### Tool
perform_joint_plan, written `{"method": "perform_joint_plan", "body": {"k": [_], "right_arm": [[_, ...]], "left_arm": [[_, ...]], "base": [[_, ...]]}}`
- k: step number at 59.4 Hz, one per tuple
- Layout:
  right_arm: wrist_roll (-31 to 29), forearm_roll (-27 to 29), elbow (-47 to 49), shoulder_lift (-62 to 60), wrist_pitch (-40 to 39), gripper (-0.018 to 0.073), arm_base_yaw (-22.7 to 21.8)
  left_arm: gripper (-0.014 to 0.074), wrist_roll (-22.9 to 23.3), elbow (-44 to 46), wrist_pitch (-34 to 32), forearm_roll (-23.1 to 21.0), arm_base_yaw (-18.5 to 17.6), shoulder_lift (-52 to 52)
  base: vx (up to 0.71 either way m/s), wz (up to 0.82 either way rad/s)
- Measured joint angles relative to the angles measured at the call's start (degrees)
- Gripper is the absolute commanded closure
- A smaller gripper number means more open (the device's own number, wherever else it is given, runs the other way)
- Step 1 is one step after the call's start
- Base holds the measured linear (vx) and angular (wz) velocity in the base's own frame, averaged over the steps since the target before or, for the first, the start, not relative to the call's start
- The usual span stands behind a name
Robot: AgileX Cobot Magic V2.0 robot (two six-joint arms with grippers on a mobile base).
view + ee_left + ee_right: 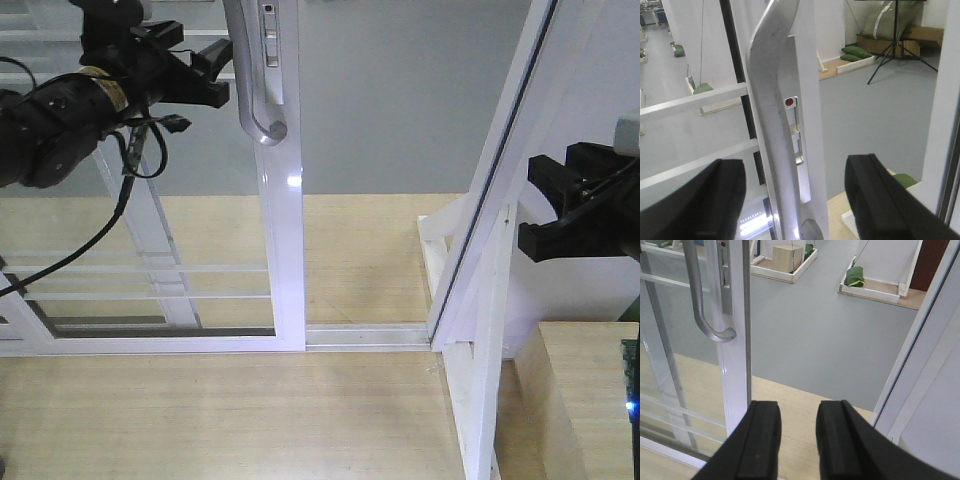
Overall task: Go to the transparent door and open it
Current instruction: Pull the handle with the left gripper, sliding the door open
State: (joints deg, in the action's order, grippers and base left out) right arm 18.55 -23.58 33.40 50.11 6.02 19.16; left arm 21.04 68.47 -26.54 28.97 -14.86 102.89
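Black left claw (218, 72) at the handle (250, 90) of the door (285, 250), right claw (535, 208) off to the right

Left fingers (700, 200) are spread wide, and in the wrist view the curved grey handle rises between them; whether they touch it cannot be told, and from the front the tips sit just left of it. Right claw holds nothing, its 2 fingers (760, 440) a narrow gap apart, near the slanting white frame (490, 190). White-framed glass with thin horizontal bars (150, 268), the door stands upright left of centre on its track (365, 335); bare track runs from its stile to the frame, with wood floor (220, 410) in front and grey floor (400, 100) beyond
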Motion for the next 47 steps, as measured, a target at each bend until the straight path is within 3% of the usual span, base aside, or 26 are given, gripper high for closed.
{"method": "perform_joint_plan", "body": {"k": [32, 47], "right_arm": [[0.0, 0.0, -0.2, -0.7, 0.2, 0.0269, 0.0], [0.0, 0.0, -0.2, -0.7, 0.4, 0.0269, 0.0]], "left_arm": [[0.0058, 0.1, 26.2, 9.1, -0.3, -0.6, 19.8], [0.0116, 0.2, 29.0, 11.1, -0.7, -0.6, 22.2]], "base": [[0.00, 0.00], [0.00, 0.00]]}}
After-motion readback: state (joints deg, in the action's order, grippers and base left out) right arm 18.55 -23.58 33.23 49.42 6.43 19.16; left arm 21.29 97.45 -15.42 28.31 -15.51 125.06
